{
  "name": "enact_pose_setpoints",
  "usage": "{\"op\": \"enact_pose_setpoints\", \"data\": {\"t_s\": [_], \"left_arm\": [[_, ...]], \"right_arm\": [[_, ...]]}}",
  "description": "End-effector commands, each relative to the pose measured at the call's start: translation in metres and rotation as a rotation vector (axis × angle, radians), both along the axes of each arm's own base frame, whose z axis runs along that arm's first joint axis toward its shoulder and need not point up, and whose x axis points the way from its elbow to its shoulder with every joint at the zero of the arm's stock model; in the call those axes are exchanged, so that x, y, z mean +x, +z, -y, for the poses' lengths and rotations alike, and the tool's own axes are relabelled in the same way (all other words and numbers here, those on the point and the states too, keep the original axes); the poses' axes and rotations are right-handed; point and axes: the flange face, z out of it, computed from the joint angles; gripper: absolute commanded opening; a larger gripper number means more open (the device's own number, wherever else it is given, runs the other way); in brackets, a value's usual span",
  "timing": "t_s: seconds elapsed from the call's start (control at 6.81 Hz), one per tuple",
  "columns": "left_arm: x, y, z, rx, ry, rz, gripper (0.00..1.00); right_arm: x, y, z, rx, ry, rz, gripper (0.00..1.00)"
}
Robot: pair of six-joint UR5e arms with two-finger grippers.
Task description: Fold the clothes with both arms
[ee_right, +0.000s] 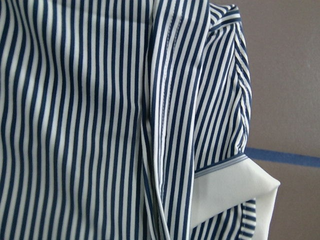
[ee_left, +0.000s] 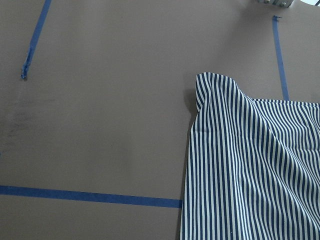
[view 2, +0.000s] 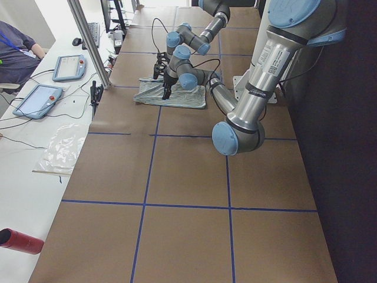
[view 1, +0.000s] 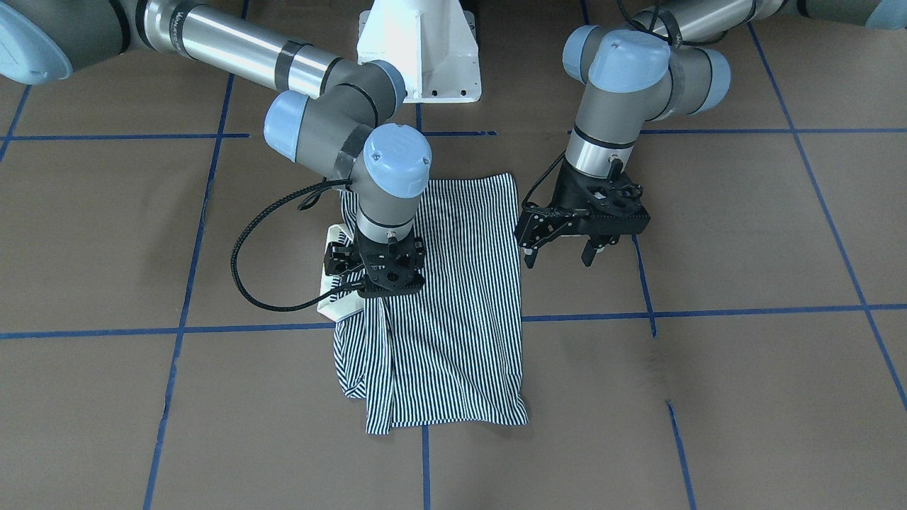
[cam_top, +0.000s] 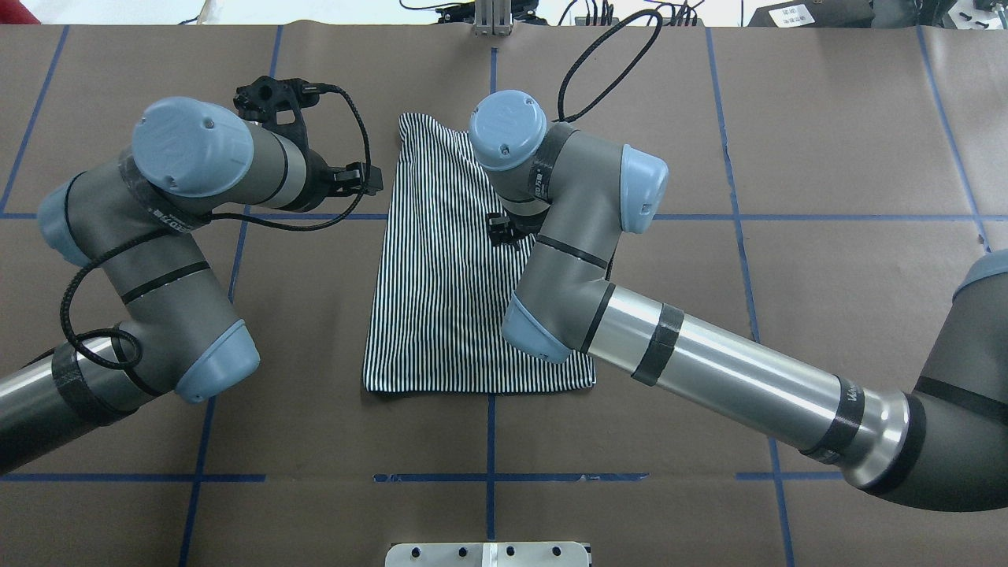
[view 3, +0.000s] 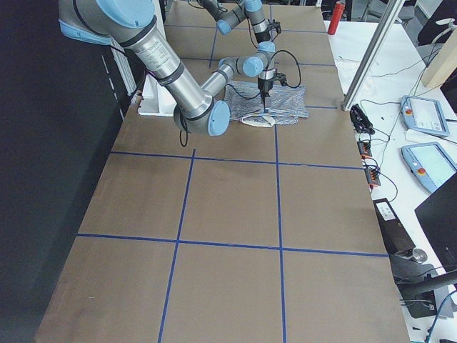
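Observation:
The striped polo shirt [view 1: 460, 304] lies folded lengthwise on the brown table, in the middle of the overhead view [cam_top: 441, 299]. Its cream collar [view 1: 336, 301] sticks out beside my right gripper. My right gripper [view 1: 379, 280] points straight down over the collar-side edge. Its fingertips are hidden under its body, and the fabric [ee_right: 155, 150] lies loose below it. My left gripper [view 1: 558, 253] is open and empty. It hovers just beside the shirt's opposite long edge, apart from the cloth. The left wrist view shows a shirt corner [ee_left: 250, 165] and bare table.
The white pedestal base [view 1: 418, 49] stands behind the shirt. Blue tape lines [view 1: 708, 312] cross the brown table cover. A side bench holds tablets [view 2: 38, 100] and an operator [view 2: 15, 50] sits there. A red cylinder [view 2: 17, 240] stands on the bench.

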Motion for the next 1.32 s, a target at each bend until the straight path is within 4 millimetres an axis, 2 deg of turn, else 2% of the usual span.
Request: {"op": "enact_pose_setpoints", "data": {"t_s": [0.0, 0.73, 0.88, 1.03, 1.18], "left_arm": [[0.001, 0.002, 0.001, -0.001, -0.001, 0.004, 1.0], [0.0, 0.0, 0.001, 0.002, -0.001, 0.001, 1.0], [0.002, 0.001, 0.001, 0.001, 0.0, 0.0, 1.0], [0.001, -0.001, 0.001, 0.003, -0.003, -0.002, 1.0], [0.002, -0.003, 0.001, 0.004, 0.0, -0.004, 1.0]], "right_arm": [[-0.003, 0.012, 0.005, -0.005, -0.008, -0.023, 1.0], [-0.003, 0.038, 0.009, -0.032, -0.019, -0.057, 1.0], [0.012, 0.047, 0.019, -0.033, -0.019, -0.06, 1.0], [0.034, 0.073, 0.016, -0.043, -0.025, -0.053, 1.0], [0.066, 0.099, 0.01, -0.036, -0.024, -0.052, 1.0]]}}
